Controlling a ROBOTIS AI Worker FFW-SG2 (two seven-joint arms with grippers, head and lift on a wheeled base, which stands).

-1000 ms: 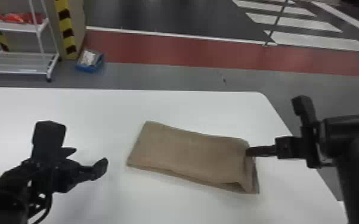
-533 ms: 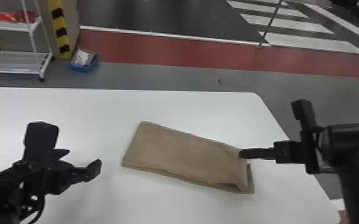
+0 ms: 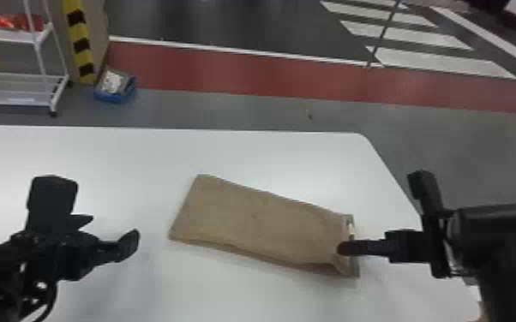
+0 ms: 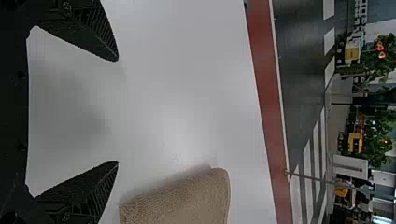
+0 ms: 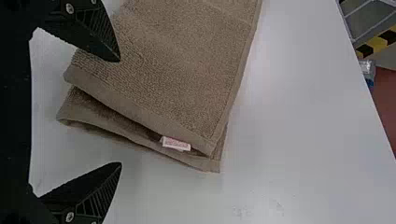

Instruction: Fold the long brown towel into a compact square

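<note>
1. Right end effector is spread wide with nothing pinched in it. One finger hangs over the loose end of the brown towel, the other's past it over bare surface. We can't tell if that first finger actually touches cloth.

2. So from that side, the towel runs off toward the robot's left. That's the bit we'd care about most: the grip sits right at the loose end, and the whole long body lies leftward of it.

3. Long axis goes mostly side to side, on a slant, with the right end a little closer to the robot. Already layered into a strip, but nowhere near square. Loose hems and a little white tag are at the right end; the left end looks like a fold to us.

4. Our guess for next: close on the right end and carry it left along that long axis, halving the strip. Gotta get every layer, because the lower one peeks out past the top and could get left behind.

5. Left end effector is wide open too, empty, off beyond the towel's left end with a gap between. Right arm's clearly the nearer one.

6. Everything's lying flat on the white table, right end toward its right side.
</note>
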